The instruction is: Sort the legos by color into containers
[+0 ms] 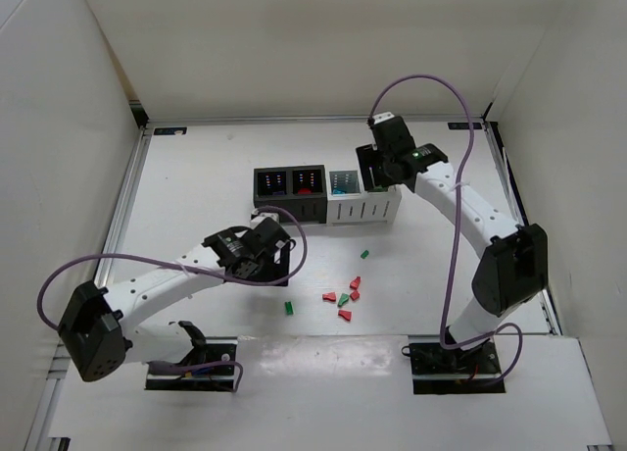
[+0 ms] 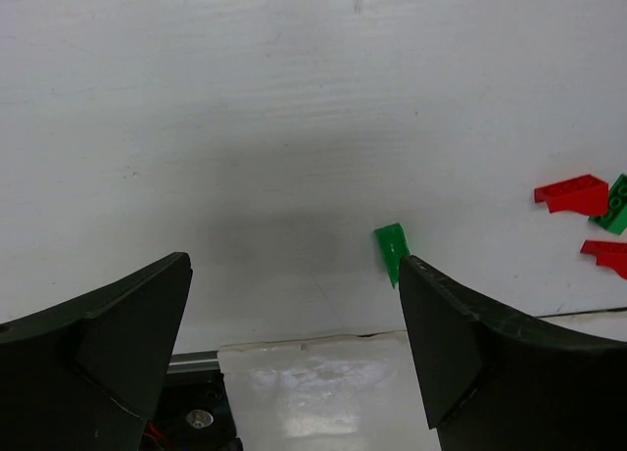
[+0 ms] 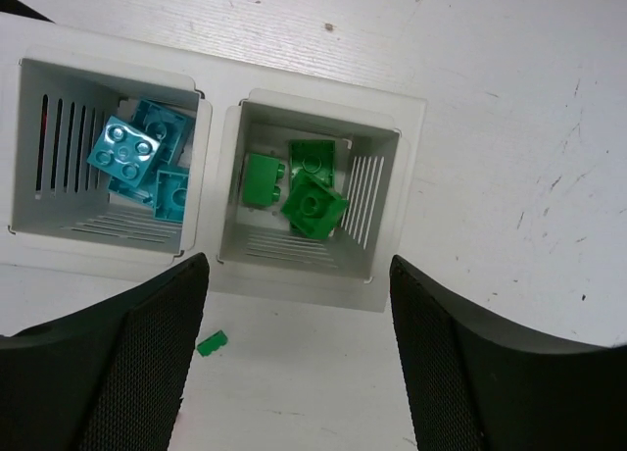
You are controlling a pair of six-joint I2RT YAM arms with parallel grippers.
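Observation:
The containers (image 1: pixel 361 212) stand in a row mid-table, two black on the left and two white on the right. The black bins show purple and red inside. In the right wrist view the left white bin (image 3: pixel 24 147) holds teal legos (image 3: pixel 132 155) and the right white bin (image 3: pixel 387 221) holds green legos (image 3: pixel 312 204). My right gripper (image 1: pixel 375 175) (image 3: pixel 299 267) hovers open and empty over the green bin. Loose red and green legos (image 1: pixel 345 298) lie in front. My left gripper (image 1: pixel 277 255) (image 2: pixel 294 275) is open and empty, with a green lego (image 2: pixel 392 252) by its right finger.
A small green lego (image 1: pixel 363 255) (image 3: pixel 211 344) lies just in front of the white bins. Another green one (image 1: pixel 289 307) lies alone near the front tape strip (image 1: pixel 323 351). Red legos (image 2: pixel 573 193) show at the right of the left wrist view. White walls enclose the table.

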